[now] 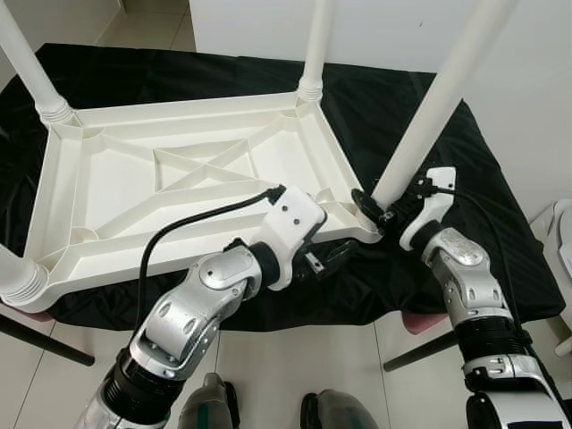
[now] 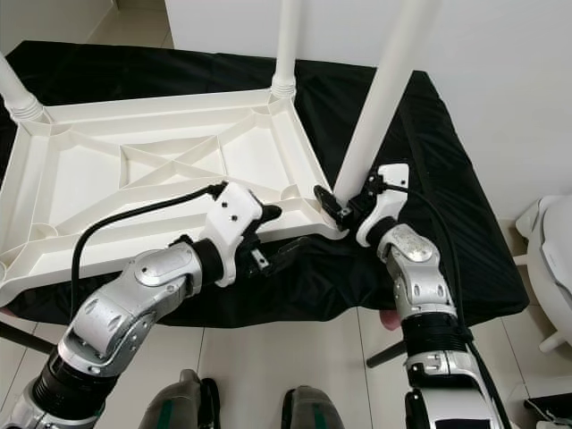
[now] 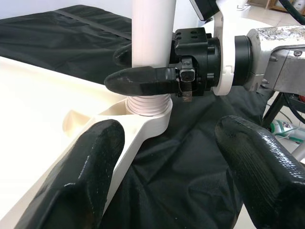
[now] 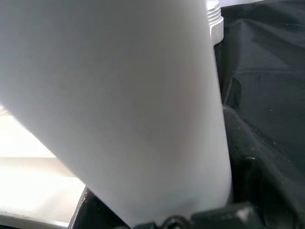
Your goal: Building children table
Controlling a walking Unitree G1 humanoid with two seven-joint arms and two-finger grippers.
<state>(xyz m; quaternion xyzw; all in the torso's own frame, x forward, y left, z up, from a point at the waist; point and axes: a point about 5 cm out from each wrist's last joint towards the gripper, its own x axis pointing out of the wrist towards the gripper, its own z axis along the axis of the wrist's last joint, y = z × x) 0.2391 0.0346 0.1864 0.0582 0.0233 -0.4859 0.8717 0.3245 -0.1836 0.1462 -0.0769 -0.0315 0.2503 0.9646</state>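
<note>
Right gripper clamps a white leg at the near right corner of the upturned white tabletop.

The tabletop lies underside up on a black cloth, and the leg's ribbed base sits in the corner socket, just below the black fingers pinching it from both sides. The left gripper hovers at the tabletop's near edge, beside that corner, jaws spread and holding nothing, the leg ahead between them.

One upturned white tabletop, four white legs standing in its corners, one black cloth underneath, two robot arms.
</note>
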